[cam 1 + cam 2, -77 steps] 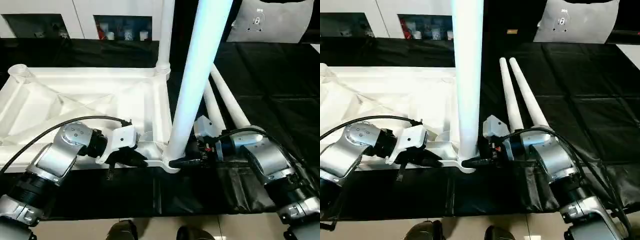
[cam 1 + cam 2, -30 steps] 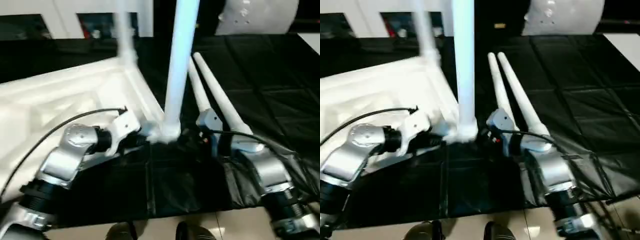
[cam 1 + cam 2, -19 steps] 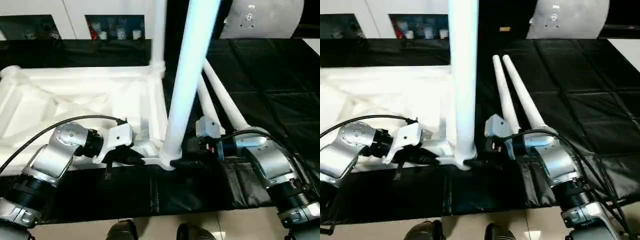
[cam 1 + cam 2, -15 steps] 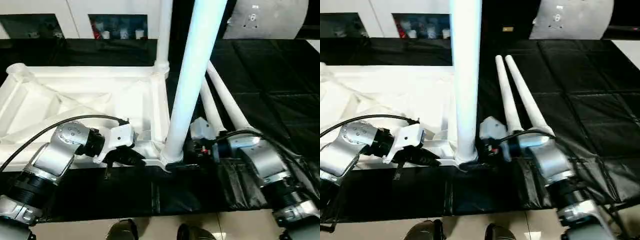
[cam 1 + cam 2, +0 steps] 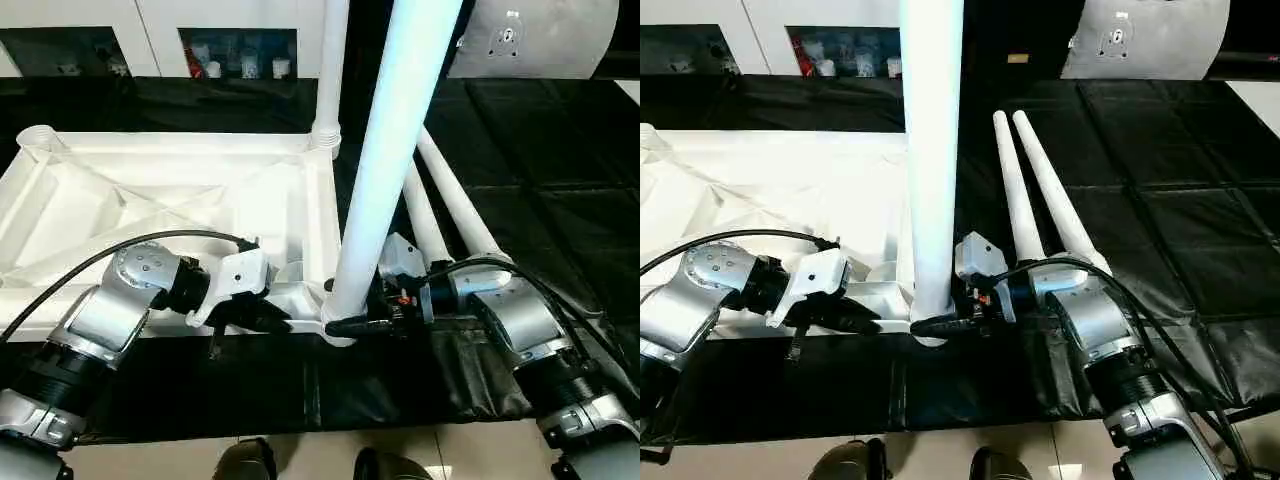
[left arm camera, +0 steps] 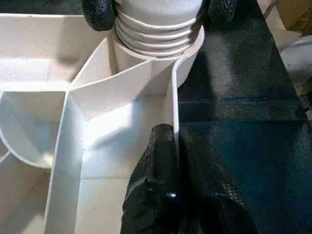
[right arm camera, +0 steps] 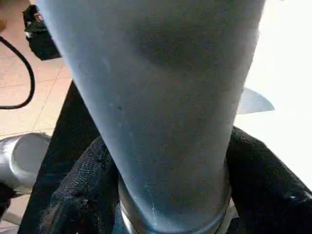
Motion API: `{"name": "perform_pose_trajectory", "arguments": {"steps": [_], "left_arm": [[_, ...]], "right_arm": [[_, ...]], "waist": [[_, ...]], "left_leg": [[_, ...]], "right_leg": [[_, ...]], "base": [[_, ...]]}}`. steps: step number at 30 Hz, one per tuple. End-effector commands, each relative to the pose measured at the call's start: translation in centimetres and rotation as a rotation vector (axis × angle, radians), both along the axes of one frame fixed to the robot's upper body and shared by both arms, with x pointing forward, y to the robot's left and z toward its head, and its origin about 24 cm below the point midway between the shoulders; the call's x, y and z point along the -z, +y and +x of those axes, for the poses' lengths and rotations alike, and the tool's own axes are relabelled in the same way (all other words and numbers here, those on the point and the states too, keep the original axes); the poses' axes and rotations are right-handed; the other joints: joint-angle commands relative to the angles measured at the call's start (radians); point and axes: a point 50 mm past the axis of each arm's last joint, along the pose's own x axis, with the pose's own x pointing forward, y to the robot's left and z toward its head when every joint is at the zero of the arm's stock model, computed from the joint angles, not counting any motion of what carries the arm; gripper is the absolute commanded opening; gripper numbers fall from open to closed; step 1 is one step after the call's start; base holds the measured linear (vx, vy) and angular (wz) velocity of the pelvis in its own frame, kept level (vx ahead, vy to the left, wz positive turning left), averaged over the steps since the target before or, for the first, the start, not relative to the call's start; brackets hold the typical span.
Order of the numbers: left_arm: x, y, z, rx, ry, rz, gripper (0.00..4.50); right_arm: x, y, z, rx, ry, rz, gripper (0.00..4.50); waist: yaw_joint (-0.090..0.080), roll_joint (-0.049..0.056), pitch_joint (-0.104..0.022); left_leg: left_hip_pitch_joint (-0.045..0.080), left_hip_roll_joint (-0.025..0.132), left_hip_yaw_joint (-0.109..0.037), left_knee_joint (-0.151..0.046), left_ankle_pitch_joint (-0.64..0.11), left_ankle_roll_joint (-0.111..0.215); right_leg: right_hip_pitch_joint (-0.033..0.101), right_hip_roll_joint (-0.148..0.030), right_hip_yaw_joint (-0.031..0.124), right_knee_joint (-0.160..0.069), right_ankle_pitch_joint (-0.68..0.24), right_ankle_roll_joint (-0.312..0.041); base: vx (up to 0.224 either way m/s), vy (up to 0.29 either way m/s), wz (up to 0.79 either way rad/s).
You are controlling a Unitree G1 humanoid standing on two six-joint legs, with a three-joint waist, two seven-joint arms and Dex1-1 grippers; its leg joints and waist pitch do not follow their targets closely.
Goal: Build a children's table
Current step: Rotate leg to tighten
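The white tabletop [image 5: 150, 200] lies upside down on black cloth, ribbed underside up. One white leg [image 5: 390, 150] stands upright in its near right corner socket. A second leg [image 5: 328, 70] stands in the far right socket. Two more legs [image 5: 1055, 190] lie side by side on the cloth to the right. My left gripper [image 5: 275, 320] is shut on the tabletop's thin near rim, just left of that socket; the left wrist view shows its fingers [image 6: 163, 146] pinching the wall. My right gripper [image 5: 352, 326] wraps the near leg's base, a finger [image 7: 83, 195] pressed on each side.
The black cloth [image 5: 540, 200] covers the work surface, and its front edge runs just behind my forearms. White cabinets [image 5: 160, 20] with dark openings stand at the back. A pale grey object [image 5: 530, 40] sits at the back right. Two dark feet [image 5: 245, 462] show on the beige floor.
My right gripper has moved in against the near leg's base and its fingers have closed around it. The left gripper kept its hold on the rim. The camera view swung and settled.
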Motion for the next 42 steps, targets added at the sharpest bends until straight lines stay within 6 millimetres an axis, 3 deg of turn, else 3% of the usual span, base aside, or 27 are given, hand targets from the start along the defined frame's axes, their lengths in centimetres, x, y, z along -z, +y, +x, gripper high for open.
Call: {"name": "perform_pose_trajectory", "arguments": {"steps": [1, 6, 7, 9, 11, 12, 13, 14, 18, 20, 24, 25, 28, 29, 31, 32, 35, 38, 39, 42], "left_arm": [[1.0, -0.8, -0.5, 0.023, 0.048, 0.002, 0.0], [0.9, -1.4, -0.3, -0.044, 0.043, -0.036, 0.0], [0.8, -2.0, 0.0, -0.14, 0.038, -0.073, 0.0], [0.6, -2.9, 0.5, -0.251, 0.028, -0.132, 0.0], [0.4, -3.5, 0.8, -0.335, 0.015, -0.162, 0.0], [0.3, -3.7, 0.9, -0.363, 0.009, -0.169, 0.0], [0.1, -4.4, 1.2, -0.452, -0.007, -0.188, 0.0], [0.0, -5.3, 1.5, -0.551, -0.028, -0.204, 0.0], [-0.2, -6.1, 1.7, -0.651, -0.04, -0.23, 0.0], [-0.6, -7.2, 2.1, -0.774, -0.073, -0.247, 0.0], [-1.1, -8.0, 2.3, -0.841, -0.099, -0.259, 0.0], [-1.2, -8.2, 2.3, -0.842, -0.103, -0.262, 0.0], [-1.4, -8.4, 2.0, -0.793, -0.094, -0.259, 0.0], [-1.3, -8.4, 1.8, -0.781, -0.089, -0.255, 0.0], [-1.1, -8.2, 1.6, -0.743, -0.092, -0.241, 0.0], [-0.9, -7.9, 1.2, -0.708, -0.082, -0.237, 0.0], [-0.6, -7.3, 0.8, -0.665, -0.066, -0.225, 0.0], [-0.3, -6.5, 0.5, -0.621, -0.057, -0.203, 0.0], [0.0, -5.5, 0.3, -0.568, -0.053, -0.18, 0.0], [0.1, -4.8, 0.1, -0.525, -0.054, -0.162, 0.0]], "right_arm": [[0.3, 0.3, -0.7, -0.031, 0.053, 0.017, 2.7], [0.7, 0.9, -1.5, 0.007, 0.097, 0.059, 2.66], [0.9, 1.7, -1.7, 0.087, 0.132, 0.101, 2.66], [1.3, 2.9, -1.9, 0.17, 0.154, 0.125, 2.65], [1.6, 4.0, -2.1, 0.245, 0.175, 0.134, 2.64], [1.7, 4.4, -2.1, 0.273, 0.183, 0.139, 2.63], [2.0, 5.7, -2.1, 0.353, 0.214, 0.158, 2.63], [2.1, 7.1, -2.2, 0.433, 0.236, 0.167, 2.63], [2.1, 8.3, -2.1, 0.519, 0.255, 0.171, 2.62], [2.1, 9.7, -1.4, 0.679, 0.285, 0.165, 2.62], [2.0, 10.2, -0.8, 0.802, 0.309, 0.18, 2.62], [2.0, 10.1, -0.8, 0.806, 0.308, 0.187, 2.97], [1.7, 9.0, -0.5, 0.847, 0.276, 0.208, 3.32], [1.7, 8.7, -0.4, 0.852, 0.268, 0.209, 3.5], [1.6, 8.0, -0.1, 0.856, 0.236, 0.209, 3.64], [1.4, 7.2, 0.0, 0.839, 0.203, 0.216, 3.69], [0.9, 6.1, 0.1, 0.793, 0.151, 0.224, 4.04], [0.5, 4.9, 0.2, 0.745, 0.106, 0.227, 4.17], [0.1, 3.6, 0.3, 0.695, 0.069, 0.216, 4.31], [-0.2, 2.7, 0.3, 0.643, 0.035, 0.195, 4.43]], "waist": [[-0.005, 0.006, -0.06], [0.001, 0.005, -0.06], [-0.001, 0.007, -0.056], [0.0, 0.011, -0.053], [-0.009, 0.006, -0.045], [-0.009, 0.006, -0.045], [-0.018, 0.003, -0.037], [-0.023, 0.004, -0.037], [-0.036, 0.001, -0.038], [-0.041, 0.001, -0.039], [-0.043, 0.002, -0.043], [-0.042, 0.001, -0.046], [-0.039, 0.003, -0.054], [-0.043, 0.0, -0.054], [-0.045, 0.002, -0.061], [-0.05, 0.006, -0.067], [-0.053, 0.006, -0.071], [-0.052, 0.008, -0.071], [-0.052, 0.003, -0.071], [-0.044, 0.01, -0.069]], "left_leg": [[0.024, 0.071, -0.02, -0.064, -0.119, 0.089], [0.026, 0.073, -0.021, -0.065, -0.125, 0.081], [0.026, 0.074, -0.019, -0.069, -0.131, 0.074], [0.026, 0.072, -0.024, -0.072, -0.178, 0.054], [0.027, 0.07, -0.028, -0.082, -0.247, 0.017], [0.027, 0.07, -0.028, -0.082, -0.247, 0.017], [0.025, 0.07, -0.033, -0.09, -0.294, -0.009], [0.028, 0.071, -0.037, -0.093, -0.315, -0.027], [0.033, 0.064, -0.037, -0.089, -0.319, -0.02], [0.029, 0.063, -0.036, -0.092, -0.292, -0.013], [0.027, 0.061, -0.033, -0.091, -0.265, -0.002], [0.027, 0.061, -0.031, -0.09, -0.252, 0.003], [0.023, 0.058, -0.026, -0.082, -0.174, 0.025], [0.013, 0.056, -0.028, -0.081, -0.138, 0.037], [0.012, 0.054, -0.028, -0.076, -0.099, 0.05], [0.01, 0.054, -0.027, -0.069, -0.049, 0.075], [0.01, 0.055, -0.025, -0.061, -0.009, 0.108], [0.009, 0.058, -0.022, -0.057, 0.0, 0.13], [0.012, 0.06, -0.021, -0.057, -0.021, 0.131], [0.018, 0.064, -0.022, -0.058, -0.048, 0.118]], "right_leg": [[0.047, -0.092, 0.053, -0.05, -0.083, -0.275], [0.046, -0.093, 0.054, -0.051, -0.093, -0.271], [0.046, -0.092, 0.056, -0.055, -0.102, -0.268], [0.043, -0.097, 0.056, -0.063, -0.18, -0.261], [0.042, -0.1, 0.057, -0.077, -0.315, -0.226], [0.042, -0.1, 0.057, -0.077, -0.315, -0.226], [0.04, -0.101, 0.059, -0.086, -0.418, -0.191], [0.038, -0.103, 0.06, -0.089, -0.464, -0.173], [0.031, -0.103, 0.064, -0.104, -0.512, -0.138], [0.027, -0.097, 0.065, -0.103, -0.483, -0.134], [0.029, -0.092, 0.065, -0.099, -0.408, -0.128], [0.032, -0.089, 0.064, -0.096, -0.361, -0.131], [0.039, -0.086, 0.064, -0.081, -0.196, -0.159], [0.049, -0.088, 0.061, -0.074, -0.136, -0.17], [0.055, -0.087, 0.059, -0.067, -0.072, -0.183], [0.061, -0.087, 0.057, -0.055, 0.031, -0.215], [0.064, -0.084, 0.055, -0.044, 0.137, -0.249], [0.063, -0.082, 0.052, -0.039, 0.167, -0.273], [0.061, -0.083, 0.052, -0.043, 0.133, -0.277], [0.057, -0.083, 0.052, -0.046, 0.066, -0.273]], "base": [[0.0, 0.0, 0.0], [0.0, 0.0, 0.0], [0.0, 0.0, 0.0], [0.0, 0.0, 0.0], [0.0, 0.0, 0.0], [0.0, 0.0, 0.0], [0.0, 0.0, 0.0], [0.0, 0.0, 0.0], [0.0, 0.0, 0.0], [0.0, 0.0, 0.0], [0.0, 0.0, 0.0], [0.0, 0.0, 0.0], [0.017, -0.003, 0.01], [0.0, 0.0, 0.0], [0.0, 0.0, 0.0], [0.0, 0.0, 0.0], [0.0, 0.0, 0.0], [0.0, 0.0, 0.0], [0.0, 0.0, 0.0], [0.0, 0.0, 0.0]]}}
